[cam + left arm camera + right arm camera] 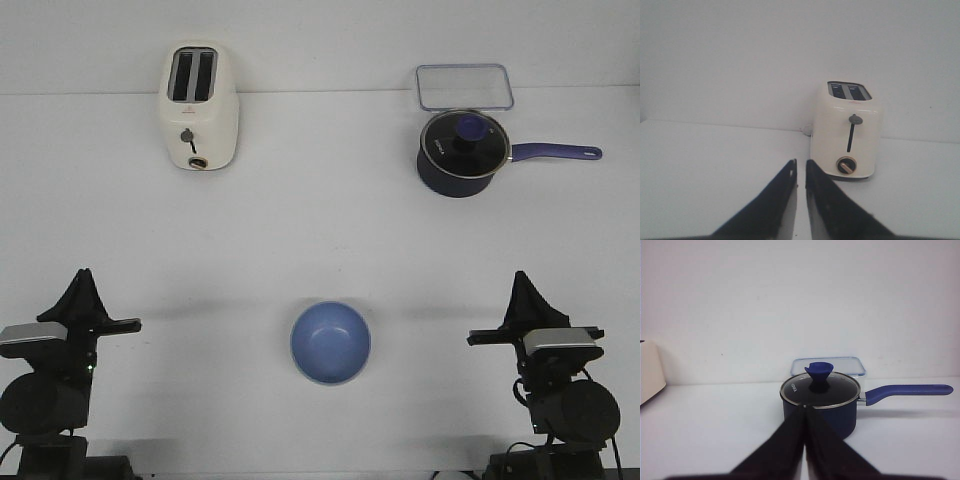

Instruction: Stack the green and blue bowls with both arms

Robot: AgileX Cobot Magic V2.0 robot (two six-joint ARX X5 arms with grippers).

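The light blue bowl sits upright on the white table at the front centre, between my two arms. No green bowl shows on its own in any view. My left gripper rests at the front left, well apart from the bowl; in the left wrist view its fingers stand almost together with a thin slit between them, holding nothing. My right gripper rests at the front right, also apart from the bowl; in the right wrist view its fingertips touch and it is empty.
A cream toaster stands at the back left, ahead of my left gripper. A dark navy saucepan with lid and long handle stands at the back right. A clear rectangular container lies behind it.
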